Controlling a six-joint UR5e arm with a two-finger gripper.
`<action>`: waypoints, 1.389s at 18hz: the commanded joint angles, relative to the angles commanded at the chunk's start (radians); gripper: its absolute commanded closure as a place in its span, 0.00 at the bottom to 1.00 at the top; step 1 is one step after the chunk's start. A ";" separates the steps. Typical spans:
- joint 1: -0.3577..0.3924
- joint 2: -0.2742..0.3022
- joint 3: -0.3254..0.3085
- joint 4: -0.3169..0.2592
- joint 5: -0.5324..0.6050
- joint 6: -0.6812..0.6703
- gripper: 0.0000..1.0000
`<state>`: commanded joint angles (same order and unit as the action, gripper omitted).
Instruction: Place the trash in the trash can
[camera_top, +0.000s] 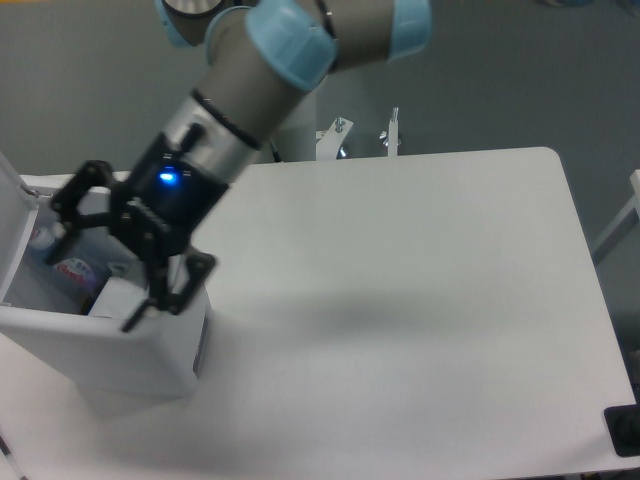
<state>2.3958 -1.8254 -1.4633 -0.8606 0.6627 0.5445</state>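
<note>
The white trash can (150, 365) stands at the table's left edge with its lid (12, 230) swung open to the left and a grey latch panel (200, 342) on its right side. My gripper (95, 278) hangs over the can's opening, jaws spread wide and holding nothing. Inside the can lies the clear bluish bottle (68, 270) with a red label, its white cap (40, 238) towards the back. A white lump (118, 296) under the near finger looks like the tissue wad, partly hidden by the gripper.
The white table (400, 320) stretches to the right of the can. Metal clamps (390, 130) stand at its far edge. A dark object (625, 430) sits at the front right corner.
</note>
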 joint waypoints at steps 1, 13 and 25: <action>0.015 -0.002 -0.011 0.000 0.002 0.002 0.00; 0.235 -0.034 -0.115 -0.002 0.138 0.153 0.00; 0.243 -0.061 -0.114 -0.096 0.653 0.455 0.00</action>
<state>2.6385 -1.8868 -1.5769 -0.9570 1.3159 0.9999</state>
